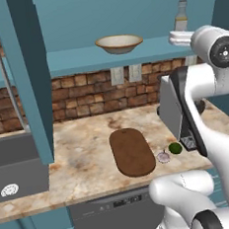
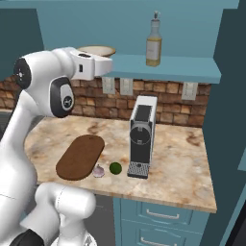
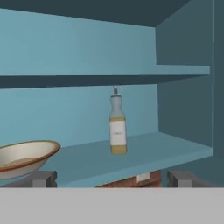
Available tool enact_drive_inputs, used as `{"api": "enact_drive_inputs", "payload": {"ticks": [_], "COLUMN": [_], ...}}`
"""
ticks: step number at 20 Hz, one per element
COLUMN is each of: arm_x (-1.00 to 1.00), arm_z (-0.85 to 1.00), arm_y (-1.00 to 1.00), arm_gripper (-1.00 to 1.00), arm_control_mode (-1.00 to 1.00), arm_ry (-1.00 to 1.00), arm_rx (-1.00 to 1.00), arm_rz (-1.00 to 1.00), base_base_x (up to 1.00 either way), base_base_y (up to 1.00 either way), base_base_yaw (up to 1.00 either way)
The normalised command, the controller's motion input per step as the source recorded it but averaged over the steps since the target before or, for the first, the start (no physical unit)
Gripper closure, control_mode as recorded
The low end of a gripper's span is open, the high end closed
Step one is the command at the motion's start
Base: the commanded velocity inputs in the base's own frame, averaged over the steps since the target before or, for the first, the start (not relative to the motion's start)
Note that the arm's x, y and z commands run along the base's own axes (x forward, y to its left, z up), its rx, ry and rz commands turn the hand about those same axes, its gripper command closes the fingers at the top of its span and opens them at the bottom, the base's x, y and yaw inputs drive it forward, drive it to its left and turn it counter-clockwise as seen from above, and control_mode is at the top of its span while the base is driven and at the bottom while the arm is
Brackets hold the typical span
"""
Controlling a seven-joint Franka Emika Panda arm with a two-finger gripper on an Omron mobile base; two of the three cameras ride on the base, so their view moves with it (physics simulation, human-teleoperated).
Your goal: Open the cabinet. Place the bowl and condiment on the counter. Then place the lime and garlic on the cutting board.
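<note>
The cabinet (image 1: 77,21) stands open, its left door (image 1: 24,80) swung out toward the near side with the slim bar handle (image 1: 7,82) along its edge. On the lower shelf (image 3: 131,157) sit the bowl (image 1: 119,43) toward the left and the condiment (image 2: 153,41) upright toward the right, well apart from each other.

The gripper (image 3: 112,179) is raised to shelf height, just in front of the shelf's near edge, between bowl and bottle. In the hand view its two fingertips (image 3: 43,178) rise far apart with nothing between them, so the fingers are spread and empty. The bottle stands beyond them, roughly midway; the bowl lies off to the left, its rim above the left tip.

Below, on the counter (image 2: 178,163), the cutting board (image 1: 132,151) lies flat with its long axis running near to far. Just off its near right end rest the garlic (image 2: 98,171) and, right of it, the lime (image 2: 115,167), close together and both on the stone, not on the board. A grey coffee machine (image 2: 141,137) stands right of the lime. A brick wall (image 1: 85,94) with outlets (image 1: 125,75) backs the counter, and a sink (image 1: 15,170) sits at the far left.
</note>
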Motion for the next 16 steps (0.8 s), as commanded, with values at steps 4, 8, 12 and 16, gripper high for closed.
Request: {"api": "enact_drive_inputs", "payload": {"ticks": [4,8,12,16], "arm_x": [0.37,0.33,0.31,0.35], "arm_z": [0.06,0.03,0.00,0.00], "arm_y": [-0.23,-0.23,-0.21,-0.06], "arm_gripper": [-1.00,-1.00,-1.00,-1.00], "arm_control_mode": [-1.00,-1.00,-1.00,-1.00], "arm_ry": [0.00,0.00,0.00,0.00], "arm_rx": [-0.02,-0.01,0.00,0.00], "arm_rz": [0.01,0.00,0.00,0.00], "base_base_x": [0.00,0.00,0.00,0.00], "base_base_y": [0.00,0.00,0.00,0.00], "base_base_yaw": [0.00,0.00,0.00,0.00]}}
